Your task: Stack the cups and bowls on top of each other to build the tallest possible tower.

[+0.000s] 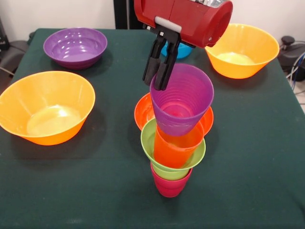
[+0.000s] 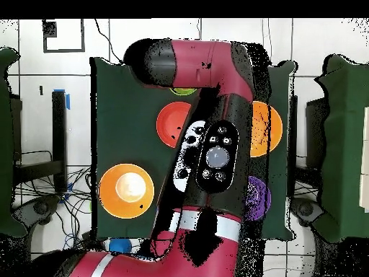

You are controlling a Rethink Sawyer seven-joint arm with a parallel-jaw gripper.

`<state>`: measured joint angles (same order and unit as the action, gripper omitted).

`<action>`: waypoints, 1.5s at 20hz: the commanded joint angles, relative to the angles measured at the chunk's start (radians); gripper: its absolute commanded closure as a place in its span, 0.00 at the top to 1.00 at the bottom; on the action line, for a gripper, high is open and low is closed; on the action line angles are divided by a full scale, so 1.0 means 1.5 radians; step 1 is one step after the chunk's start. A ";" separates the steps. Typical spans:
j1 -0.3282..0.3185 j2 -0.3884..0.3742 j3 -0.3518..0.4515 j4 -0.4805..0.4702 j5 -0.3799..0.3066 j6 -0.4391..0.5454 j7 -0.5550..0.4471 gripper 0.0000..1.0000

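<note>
The tower stands near the table's front in the front view: a crimson cup point(image 1: 170, 185) at the bottom, a lime green cup point(image 1: 151, 143), an orange-red cup point(image 1: 175, 148), and a tilted purple cup point(image 1: 185, 102) on top. My gripper point(image 1: 155, 84) comes down from the red arm point(image 1: 186, 16). Its black fingers point(image 1: 151, 67) stand close together on the purple cup's far left rim. A red-orange bowl point(image 1: 144, 110) sits right behind the tower. In the overhead view the arm point(image 2: 216, 144) hides the gripper and most of the tower; a lime edge point(image 2: 184, 91) shows.
A large orange bowl point(image 1: 46, 107) sits at the left and another point(image 1: 243, 50) at the back right. A purple bowl point(image 1: 75, 46) is at the back left. A small blue bowl point(image 1: 183, 51) is partly hidden behind the arm. Cables lie past the table's right edge.
</note>
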<state>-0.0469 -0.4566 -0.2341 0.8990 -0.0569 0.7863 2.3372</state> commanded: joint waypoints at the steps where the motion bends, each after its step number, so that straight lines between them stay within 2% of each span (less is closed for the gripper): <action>1: 0.013 0.021 0.067 0.036 -0.044 -0.009 -0.083 0.00; 10: 0.024 0.039 0.061 0.029 -0.043 -0.021 -0.053 0.00; 21: 0.019 0.045 0.063 -0.009 -0.038 -0.004 -0.053 0.00; 29: 0.020 0.036 0.062 0.007 -0.039 -0.042 -0.037 0.00; 30: 0.020 0.033 0.064 0.020 -0.039 -0.068 -0.027 0.00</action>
<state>-0.0401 -0.4400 -0.2341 0.8848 -0.0674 0.7720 2.3372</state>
